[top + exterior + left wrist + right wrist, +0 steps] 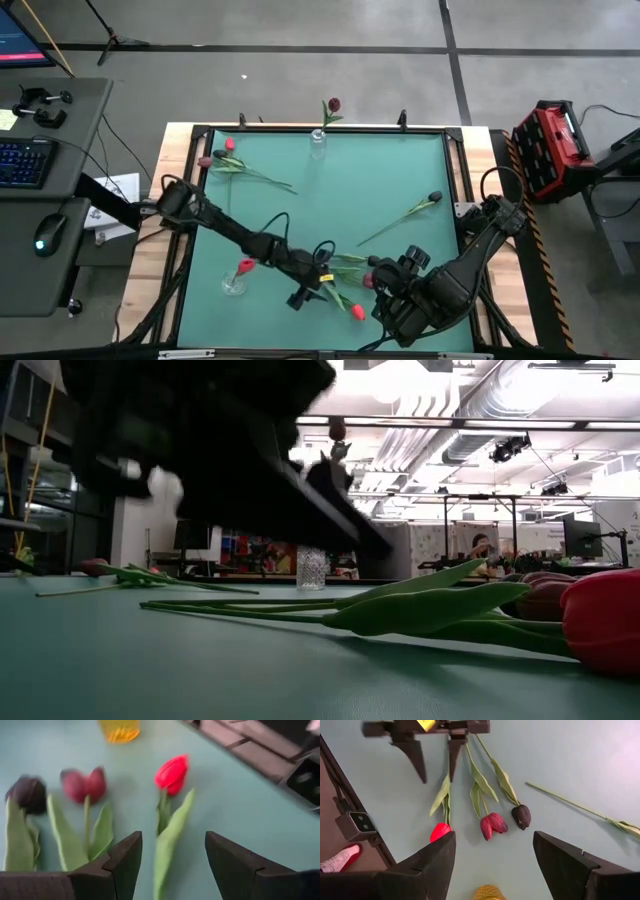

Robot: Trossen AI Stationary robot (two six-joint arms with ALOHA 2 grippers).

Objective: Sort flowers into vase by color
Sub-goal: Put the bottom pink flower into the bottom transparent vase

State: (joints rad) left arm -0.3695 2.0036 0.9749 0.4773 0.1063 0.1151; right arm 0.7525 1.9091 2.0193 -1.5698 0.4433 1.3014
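Note:
Three flowers lie side by side near the table's front edge: one with a red head [171, 772], one maroon [82, 784] and one near-black [27, 794]. My left gripper [172, 837] is low over the table and open. Its fingers stand on either side of the red flower's stem and leaf [167, 845] without touching them. My right gripper [494, 837] hangs open above the three heads, holding nothing. A glass vase [233, 283] at the front left holds a red-pink flower [245, 267]. A second vase [318, 145] at the far edge holds a dark maroon flower [333, 104].
Three more flowers [240, 168] lie at the far left of the table. Another with a dark head [410, 212] lies toward the right. A desk with a keyboard [20, 160] stands left of the table, and a red case [550, 145] stands to the right.

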